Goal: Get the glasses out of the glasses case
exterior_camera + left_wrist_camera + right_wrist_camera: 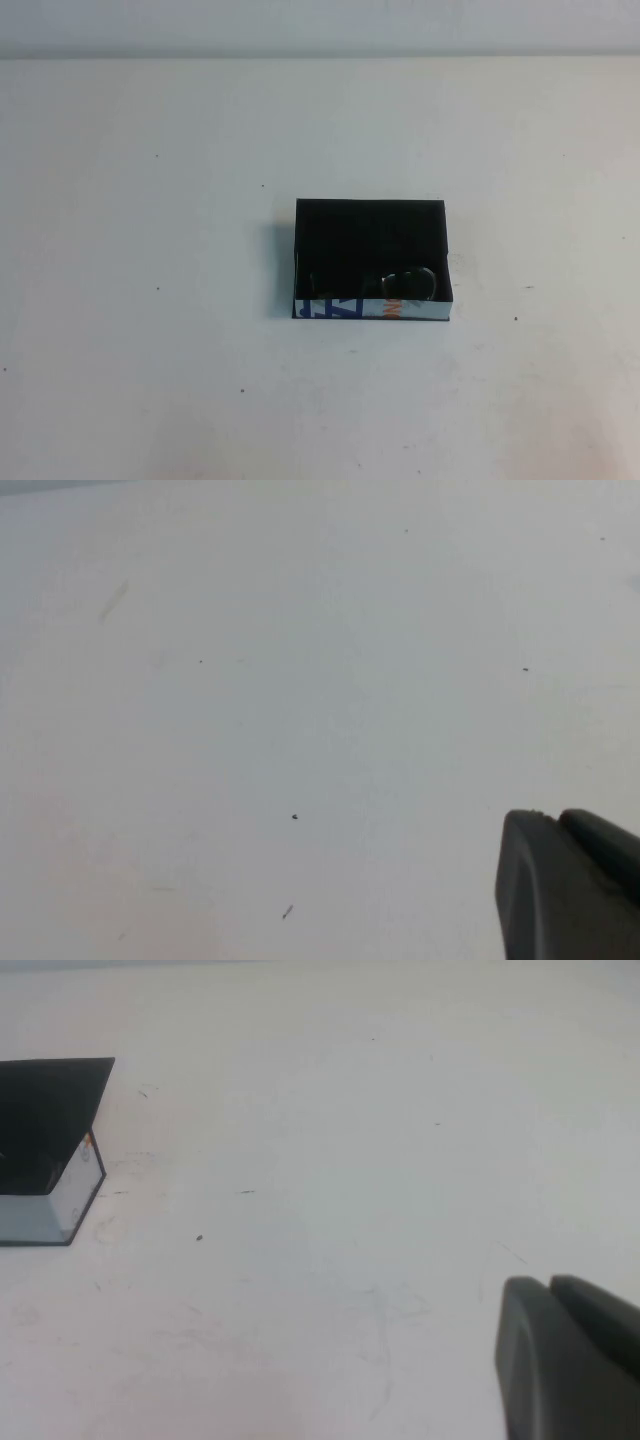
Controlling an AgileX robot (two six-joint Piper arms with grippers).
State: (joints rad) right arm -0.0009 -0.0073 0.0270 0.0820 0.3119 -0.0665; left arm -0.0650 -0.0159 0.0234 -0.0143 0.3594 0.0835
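From the high view, the glasses case (372, 258) sits open near the middle of the white tabletop (150, 300), its black interior facing up and its white side, printed with blue and orange marks, turned toward me; the glasses (405, 284) lie inside it, against that near wall and toward my right end of the box, one rounded lens rim catching the light; neither of my arms shows in this view.

From my left wrist view, only a dark corner of my left hand (570, 885) comes into the picture, held over bare tabletop with a few small specks; I cannot tell whether this hand is open or closed; the case does not appear here.

From my right wrist view, the same kind of dark corner of my right hand (570, 1355) shows, over scuffed tabletop and well apart from the case (50, 1150), of which one corner is visible with its black inside and a pale side wall; whether this hand is open or closed I cannot tell either; the glasses cannot be made out here.
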